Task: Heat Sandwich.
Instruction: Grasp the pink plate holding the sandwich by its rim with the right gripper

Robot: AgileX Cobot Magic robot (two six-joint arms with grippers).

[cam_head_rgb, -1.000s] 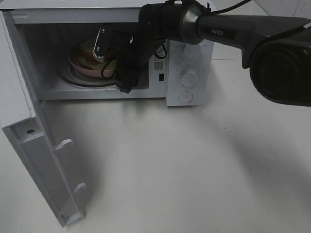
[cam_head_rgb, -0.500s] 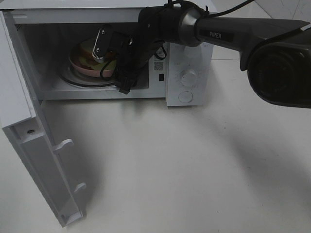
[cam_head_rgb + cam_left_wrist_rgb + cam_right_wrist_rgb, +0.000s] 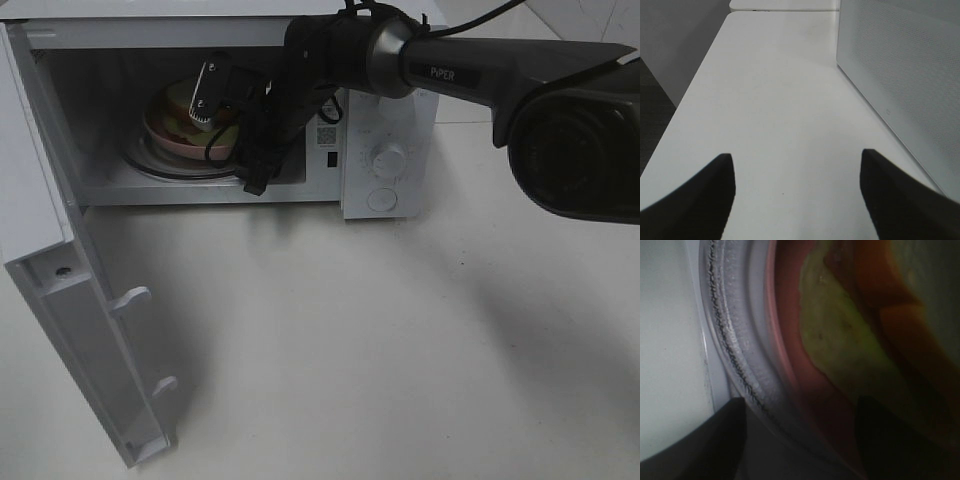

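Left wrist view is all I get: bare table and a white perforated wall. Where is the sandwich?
Observer: The sandwich is inside the microwave, on a pink plate.
Operator: Is the door shut?
Observer: No, the door stands wide open on the left side.
Operator: And the right tool?
Observer: The right tool is inside the cavity. Its jaws stand apart, with the plate's rim showing between them.
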